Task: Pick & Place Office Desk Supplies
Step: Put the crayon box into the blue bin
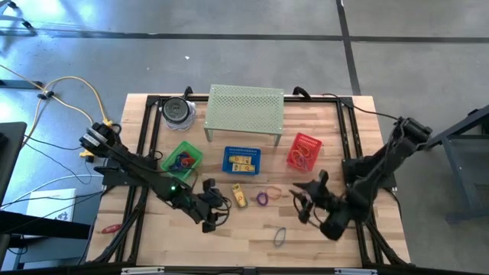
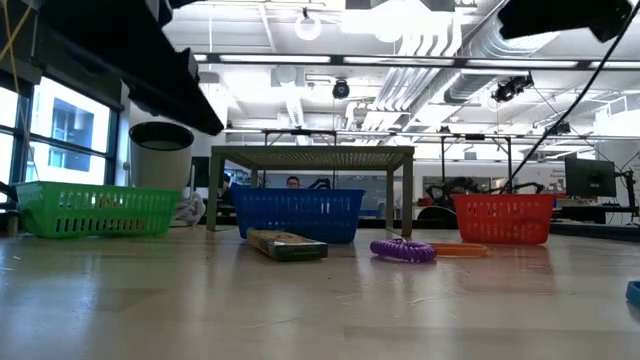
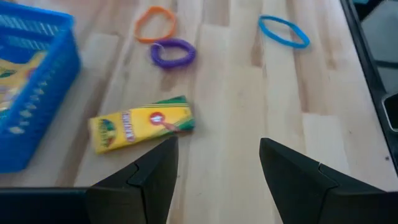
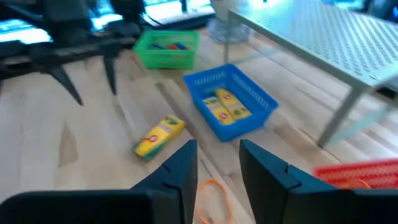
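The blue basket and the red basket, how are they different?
The blue basket sits in the middle, in front of the green mesh shelf; the red basket sits further right, beside the shelf. The blue basket holds yellow boxes; the red basket holds thin band loops. In the high view the blue basket lies square to the table and the red one is turned. Both are small open mesh baskets.

It was a big lab or workshop. The ceiling had bare pipes [image 2: 440, 45] and bright lamps [image 2: 308, 25]. The floor [image 1: 428, 46] was gray concrete. A wooden desk [image 1: 252, 237] sat in a black metal frame [image 1: 145, 130], with loose yellow cables [image 1: 72, 84] beside it. A computer screen [image 2: 590, 178] stood far behind.
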`<state>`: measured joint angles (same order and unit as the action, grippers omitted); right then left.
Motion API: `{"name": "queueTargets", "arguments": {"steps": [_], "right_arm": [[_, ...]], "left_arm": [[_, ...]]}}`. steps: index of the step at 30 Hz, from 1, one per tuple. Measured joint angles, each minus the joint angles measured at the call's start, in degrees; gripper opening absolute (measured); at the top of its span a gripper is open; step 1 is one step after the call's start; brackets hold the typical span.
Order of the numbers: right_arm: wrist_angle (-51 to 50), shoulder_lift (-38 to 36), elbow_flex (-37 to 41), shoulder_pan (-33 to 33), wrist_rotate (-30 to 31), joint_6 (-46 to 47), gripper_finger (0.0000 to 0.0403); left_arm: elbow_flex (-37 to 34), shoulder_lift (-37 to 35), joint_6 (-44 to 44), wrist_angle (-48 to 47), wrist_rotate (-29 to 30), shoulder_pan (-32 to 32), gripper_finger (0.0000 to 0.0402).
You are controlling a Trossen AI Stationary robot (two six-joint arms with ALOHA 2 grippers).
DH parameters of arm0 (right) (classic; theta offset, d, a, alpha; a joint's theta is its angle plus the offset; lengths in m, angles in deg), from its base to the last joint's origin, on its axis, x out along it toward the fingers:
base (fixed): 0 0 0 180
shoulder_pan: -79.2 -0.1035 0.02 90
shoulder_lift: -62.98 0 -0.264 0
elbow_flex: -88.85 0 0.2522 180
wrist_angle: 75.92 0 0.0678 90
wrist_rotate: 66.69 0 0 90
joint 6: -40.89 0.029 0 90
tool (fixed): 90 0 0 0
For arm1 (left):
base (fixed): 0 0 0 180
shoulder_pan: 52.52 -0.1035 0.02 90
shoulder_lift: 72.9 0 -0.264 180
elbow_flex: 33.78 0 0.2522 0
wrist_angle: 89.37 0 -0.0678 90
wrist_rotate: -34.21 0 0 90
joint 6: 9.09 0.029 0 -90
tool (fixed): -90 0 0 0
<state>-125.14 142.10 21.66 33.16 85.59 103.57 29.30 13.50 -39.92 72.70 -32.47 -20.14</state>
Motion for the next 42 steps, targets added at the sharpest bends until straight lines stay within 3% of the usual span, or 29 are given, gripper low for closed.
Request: {"name": "queueTargets", "arguments": {"steps": [10, 19, 23, 36, 42], "right_arm": [[6.68, 4.58, 0.00, -2.26, 2.19, -5.94, 0.0107], [7.10, 4.58, 0.00, -1.47, 0.58, -5.97, 0.0104], [7.56, 4.58, 0.00, -1.47, 0.61, -5.97, 0.0103], [8.81, 4.58, 0.00, -1.47, -0.22, -6.00, 0.0103], [9.64, 4.58, 0.00, -1.47, -0.92, -7.92, 0.0103]], "left_arm": [[-0.02, 6.11, 4.04, 5.82, -4.75, -1.57, 0.0225], [-0.02, 7.36, 4.04, 6.10, -5.65, -2.28, 0.0322], [-0.02, 7.42, 3.69, 6.37, -5.65, -2.99, 0.0336], [-0.02, 7.42, -14.29, 6.50, -5.48, -3.42, 0.0337], [-0.02, 7.40, -16.42, 7.74, -5.04, -2.91, 0.0337]]}}
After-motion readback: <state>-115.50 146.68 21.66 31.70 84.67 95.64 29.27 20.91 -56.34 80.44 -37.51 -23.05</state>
